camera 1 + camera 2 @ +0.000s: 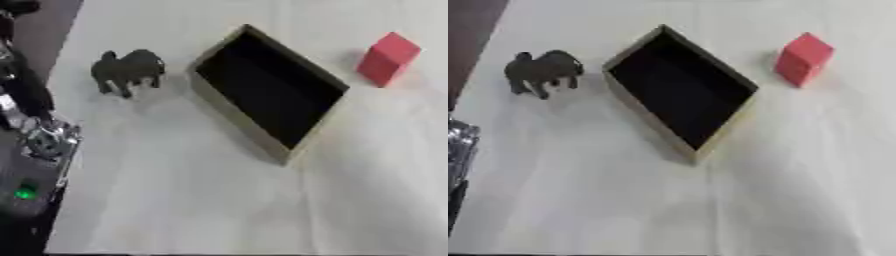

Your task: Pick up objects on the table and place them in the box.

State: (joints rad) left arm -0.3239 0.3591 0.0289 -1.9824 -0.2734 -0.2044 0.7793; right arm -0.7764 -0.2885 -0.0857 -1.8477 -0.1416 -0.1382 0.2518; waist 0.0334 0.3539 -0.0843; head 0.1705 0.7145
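A dark grey toy animal (128,70) stands on the white cloth at the left of the table. A shallow cardboard box (267,91) with a dark inside lies turned at an angle in the middle, with nothing in it. Standing at the far right is a red block (387,58). My left hand (22,95) shows as black and silver parts along the left edge, off the cloth and well apart from the toy animal. My right hand is out of sight.
The white cloth (201,200) covers the table (479,30), whose dark surface shows at the upper left. A grey unit with a green light (24,193) on my left arm sits at the lower left edge.
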